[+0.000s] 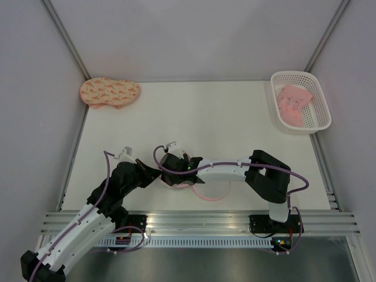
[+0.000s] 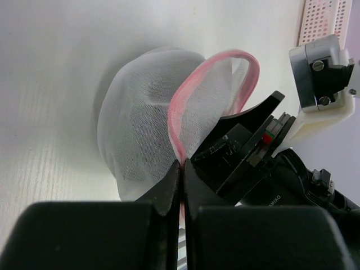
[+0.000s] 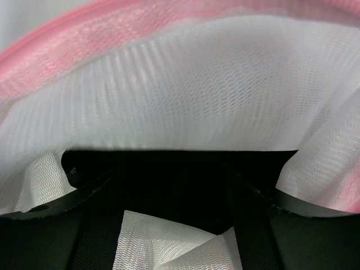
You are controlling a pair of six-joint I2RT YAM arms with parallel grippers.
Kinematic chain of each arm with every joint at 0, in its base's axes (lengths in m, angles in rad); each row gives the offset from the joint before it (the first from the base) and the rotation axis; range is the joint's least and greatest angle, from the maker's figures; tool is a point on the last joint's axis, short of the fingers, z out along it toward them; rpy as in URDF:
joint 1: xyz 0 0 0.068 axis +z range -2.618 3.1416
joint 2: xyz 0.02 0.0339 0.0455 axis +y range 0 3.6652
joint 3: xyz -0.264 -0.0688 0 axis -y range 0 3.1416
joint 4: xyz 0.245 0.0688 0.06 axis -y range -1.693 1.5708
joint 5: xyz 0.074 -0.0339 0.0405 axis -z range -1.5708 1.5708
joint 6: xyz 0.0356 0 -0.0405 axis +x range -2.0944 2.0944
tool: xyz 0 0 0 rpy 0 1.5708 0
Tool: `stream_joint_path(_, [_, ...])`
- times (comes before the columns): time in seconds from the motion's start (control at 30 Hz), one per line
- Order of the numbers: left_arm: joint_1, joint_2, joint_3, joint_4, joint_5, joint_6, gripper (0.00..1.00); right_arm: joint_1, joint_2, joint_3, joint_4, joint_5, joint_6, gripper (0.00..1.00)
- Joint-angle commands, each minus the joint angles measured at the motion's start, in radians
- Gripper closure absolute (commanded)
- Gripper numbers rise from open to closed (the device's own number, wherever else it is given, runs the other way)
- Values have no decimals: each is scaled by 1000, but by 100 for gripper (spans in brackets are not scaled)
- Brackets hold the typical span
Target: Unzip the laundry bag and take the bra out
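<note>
The laundry bag (image 1: pixel 189 184), white mesh with a pink zipper rim (image 1: pixel 212 198), lies near the front of the table between my two grippers. In the left wrist view the bag (image 2: pixel 140 124) stands open and my left gripper (image 2: pixel 183 166) is shut on its pink rim (image 2: pixel 175 121). My right gripper (image 2: pixel 225 149) reaches into the opening. In the right wrist view, mesh (image 3: pixel 197 95) surrounds my right gripper (image 3: pixel 177 169). Its jaws stand apart with dark fabric, the bra (image 3: pixel 180 180), between them. White mesh lies below. The bra is hidden in the top view.
A white lattice basket (image 1: pixel 322 100) with a pink garment (image 1: pixel 294 106) stands at the back right. A peach patterned padded piece (image 1: pixel 110 92) lies at the back left. A metal rail (image 1: pixel 200 220) runs along the near edge.
</note>
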Motion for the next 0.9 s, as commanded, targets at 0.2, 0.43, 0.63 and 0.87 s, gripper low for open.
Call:
stream_joint_path(0.2, [-7,-3,-19,-5,-5,-25,98,1,78,-2,-111,69,16,53])
stream_joint_path(0.43, [-7,-9,-23,-15,-3,-25,98,0,73,0,-91,47,-2,90])
stream_joint_path(0.63, [-7,-3,-28,-18,-2,-24,98,1,-43,-25,-60,15,-45,100])
stream_joint_path(0.87, [-7,3,-31,-20,-12,-28,98,1,-285,-66,49,-143,-118,100])
